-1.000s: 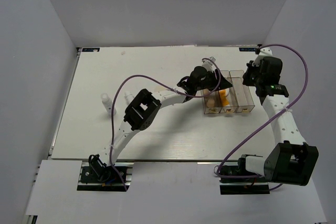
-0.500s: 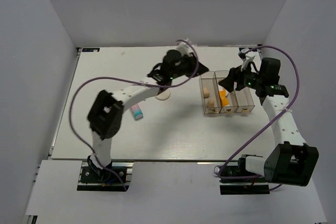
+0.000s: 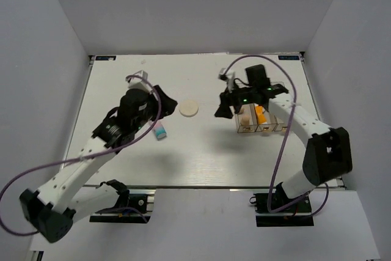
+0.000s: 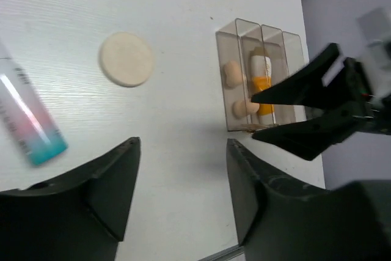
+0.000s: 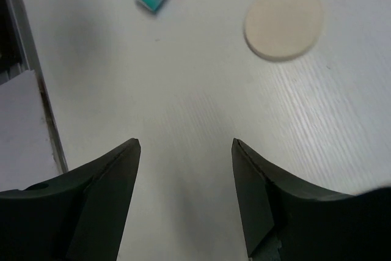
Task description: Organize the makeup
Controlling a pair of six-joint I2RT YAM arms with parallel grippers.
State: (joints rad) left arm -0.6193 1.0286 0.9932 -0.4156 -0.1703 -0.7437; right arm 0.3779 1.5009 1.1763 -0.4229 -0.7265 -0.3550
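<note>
A robotics lab test cell: a white counter (image 3: pixel 201 160) boxed in by plain pale walls (image 3: pixel 183 10), with a left arm (image 3: pixel 82 166) and right arm (image 3: pixel 300 120) bolted on metal base plates (image 3: pixel 140 209) at its near edge.

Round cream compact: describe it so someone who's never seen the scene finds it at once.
On the white table, look at the open stretch left of the clear three-compartment box, toward the far side. The round cream compact lies flat there, touching nothing. Its nearest neighbour, the white-pink-blue tube, is long and multicoloured; the compact is a plain pale disc.
</note>
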